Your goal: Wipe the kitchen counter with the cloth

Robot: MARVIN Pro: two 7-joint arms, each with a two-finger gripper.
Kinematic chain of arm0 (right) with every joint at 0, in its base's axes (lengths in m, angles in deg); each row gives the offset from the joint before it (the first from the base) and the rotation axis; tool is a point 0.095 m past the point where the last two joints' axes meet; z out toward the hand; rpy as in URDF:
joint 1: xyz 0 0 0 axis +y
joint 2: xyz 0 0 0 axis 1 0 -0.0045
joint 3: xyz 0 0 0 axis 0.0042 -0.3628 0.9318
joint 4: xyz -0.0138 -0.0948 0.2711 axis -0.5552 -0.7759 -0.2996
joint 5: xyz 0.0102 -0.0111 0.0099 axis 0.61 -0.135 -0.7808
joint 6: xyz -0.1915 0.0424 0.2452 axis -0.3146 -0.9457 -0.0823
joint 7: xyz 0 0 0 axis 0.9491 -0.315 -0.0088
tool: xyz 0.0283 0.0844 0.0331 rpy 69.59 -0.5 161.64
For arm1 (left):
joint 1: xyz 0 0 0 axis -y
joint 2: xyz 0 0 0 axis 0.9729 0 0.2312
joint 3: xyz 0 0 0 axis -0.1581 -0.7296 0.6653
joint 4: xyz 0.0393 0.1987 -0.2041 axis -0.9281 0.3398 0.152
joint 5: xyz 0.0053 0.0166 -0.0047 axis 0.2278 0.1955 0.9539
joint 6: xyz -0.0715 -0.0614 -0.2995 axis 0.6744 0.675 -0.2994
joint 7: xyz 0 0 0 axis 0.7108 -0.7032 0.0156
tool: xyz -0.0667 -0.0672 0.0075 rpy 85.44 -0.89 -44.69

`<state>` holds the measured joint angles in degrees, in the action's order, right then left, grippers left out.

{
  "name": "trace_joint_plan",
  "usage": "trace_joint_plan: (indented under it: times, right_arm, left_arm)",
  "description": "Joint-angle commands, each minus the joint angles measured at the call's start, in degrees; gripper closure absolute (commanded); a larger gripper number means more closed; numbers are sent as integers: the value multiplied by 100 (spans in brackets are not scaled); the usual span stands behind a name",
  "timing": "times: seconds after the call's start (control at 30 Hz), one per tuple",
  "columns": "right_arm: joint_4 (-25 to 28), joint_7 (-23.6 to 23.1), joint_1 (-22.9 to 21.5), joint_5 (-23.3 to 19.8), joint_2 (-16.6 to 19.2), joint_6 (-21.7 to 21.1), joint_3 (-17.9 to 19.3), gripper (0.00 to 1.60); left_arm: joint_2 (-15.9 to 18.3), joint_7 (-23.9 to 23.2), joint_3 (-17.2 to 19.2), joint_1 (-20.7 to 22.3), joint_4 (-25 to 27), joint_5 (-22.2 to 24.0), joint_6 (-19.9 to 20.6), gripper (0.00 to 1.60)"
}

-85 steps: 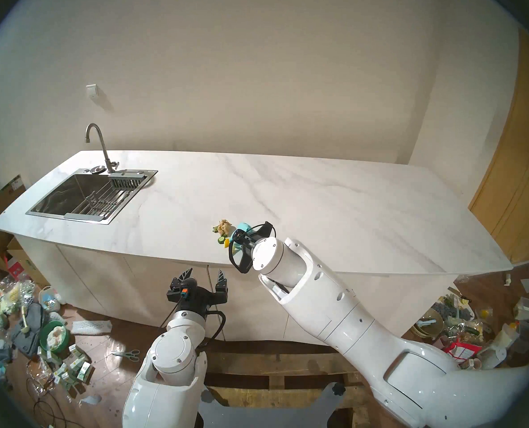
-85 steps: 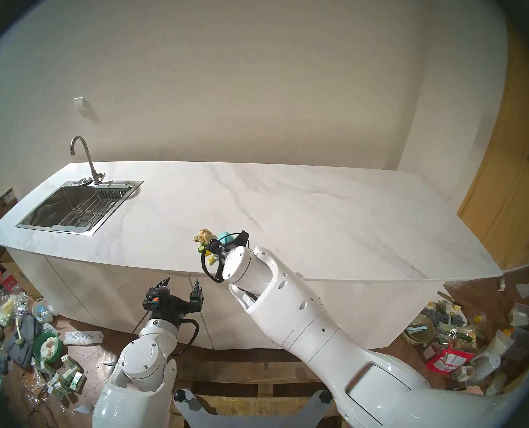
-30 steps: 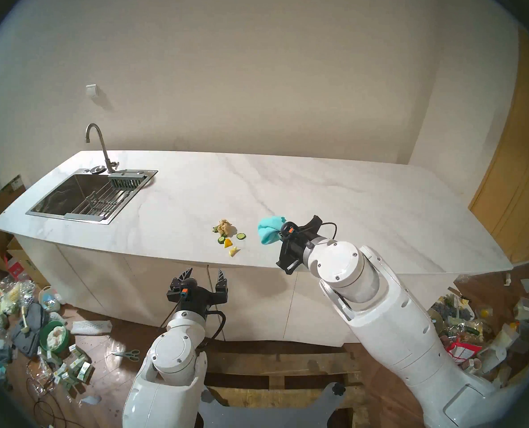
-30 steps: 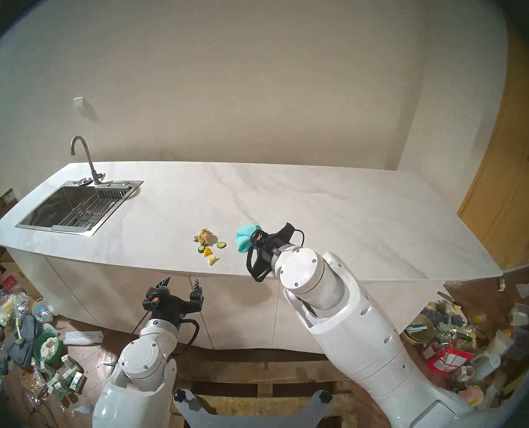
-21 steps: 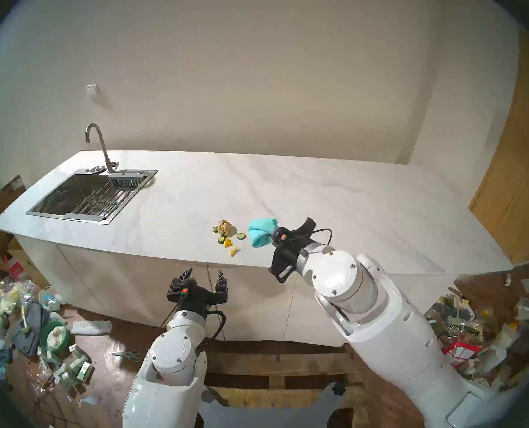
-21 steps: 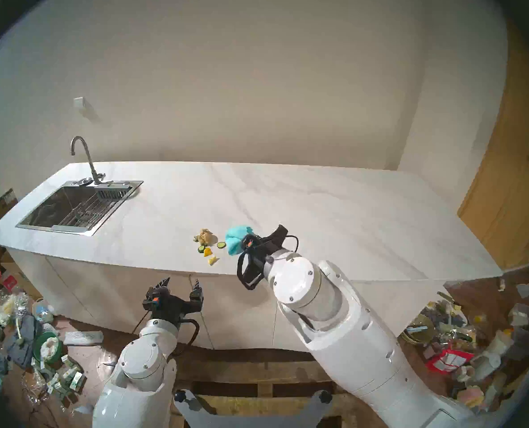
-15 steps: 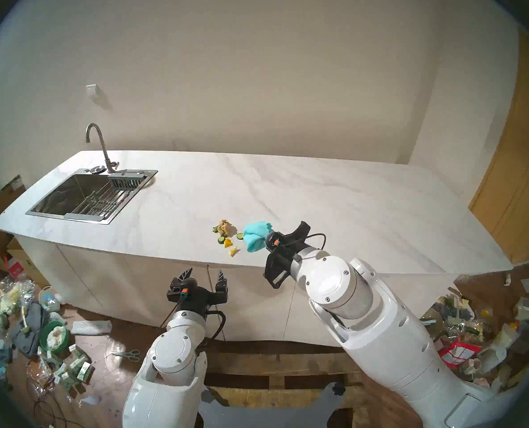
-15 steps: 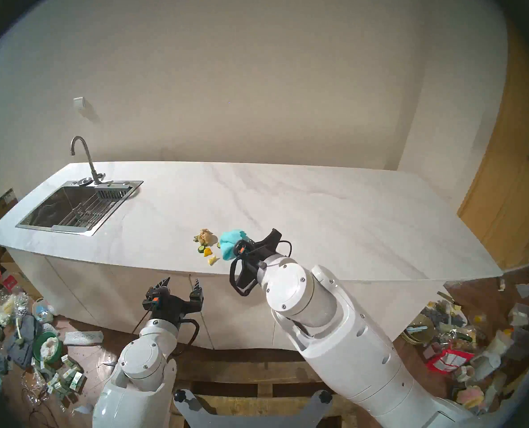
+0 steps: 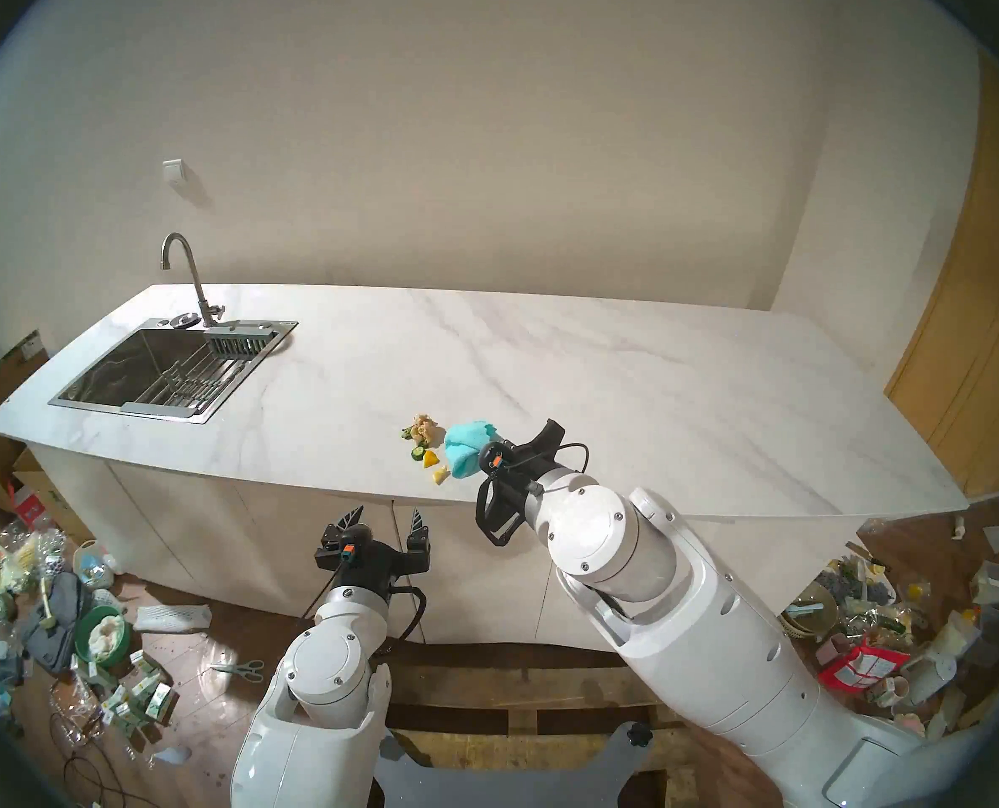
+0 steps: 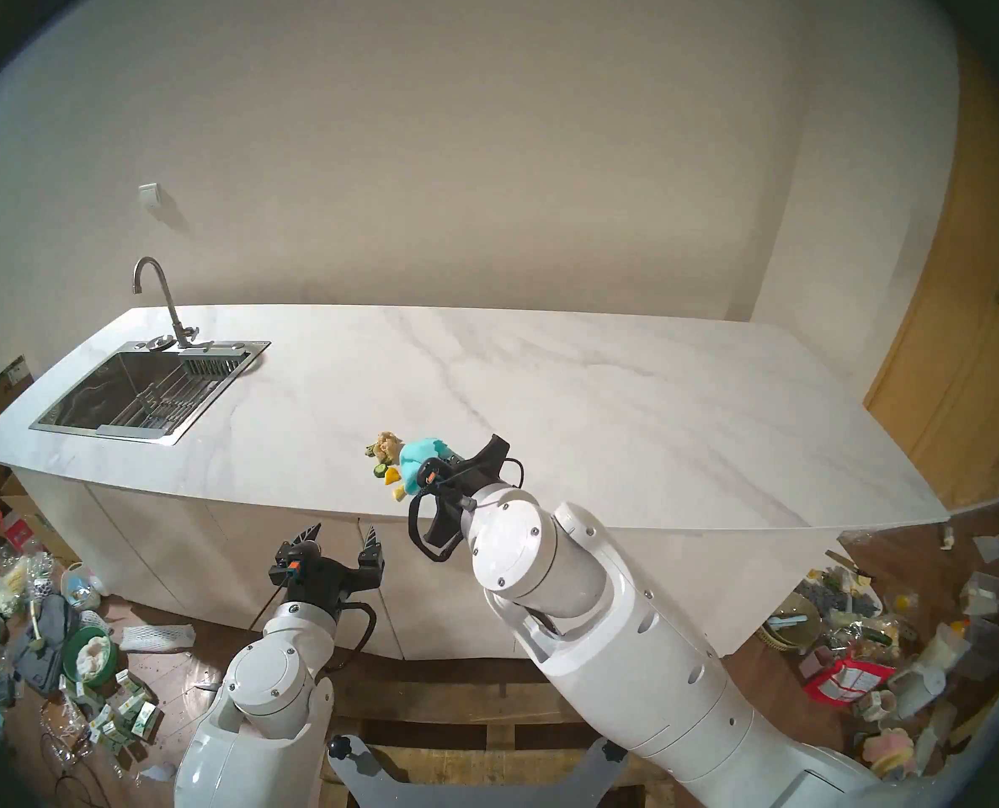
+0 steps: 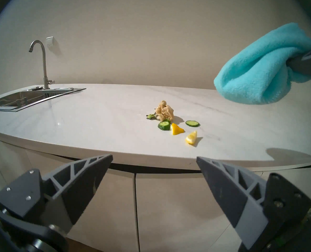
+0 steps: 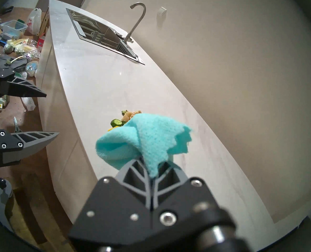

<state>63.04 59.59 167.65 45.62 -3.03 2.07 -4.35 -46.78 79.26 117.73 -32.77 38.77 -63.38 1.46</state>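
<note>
The turquoise cloth (image 9: 466, 448) is bunched in my right gripper (image 12: 151, 165), which is shut on one corner of it. In the left wrist view the cloth (image 11: 263, 71) hangs a little above the white marble kitchen counter (image 9: 602, 375), just right of a small pile of scraps near the front edge. The pile is a beige wad (image 11: 164, 110), cucumber slices (image 11: 164, 125) and lemon pieces (image 11: 176, 129). In the head view the cloth hides one cucumber slice. My left gripper (image 9: 387, 516) is open and empty, in front of the cabinet fronts below the counter edge.
A steel sink (image 9: 135, 375) with a rack and a faucet (image 9: 185, 270) sits at the counter's left end. Litter covers the floor at left (image 9: 48, 603) and right (image 9: 893, 626). A wooden door (image 9: 987, 352) stands at the right.
My right arm has raised the cloth higher above the front of the counter, and it is still close beside the scraps. The left arm has not moved.
</note>
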Motion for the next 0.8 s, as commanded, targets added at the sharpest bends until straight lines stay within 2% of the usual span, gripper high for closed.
trace_joint_plan:
  times: [0.0,0.43,0.77]
  right_arm:
    - [-3,-58,-274,54,-179,66,-161,160]
    - [-218,-171,-455,63,-316,83,-355,160]
    - [-809,-104,-675,78,-595,221,-503,160]
  left_arm:
    - [7,-33,-14,28,165,14,-28,0]
    - [7,-32,-14,28,164,14,-29,0]
    - [7,-32,-14,28,164,14,-29,0]
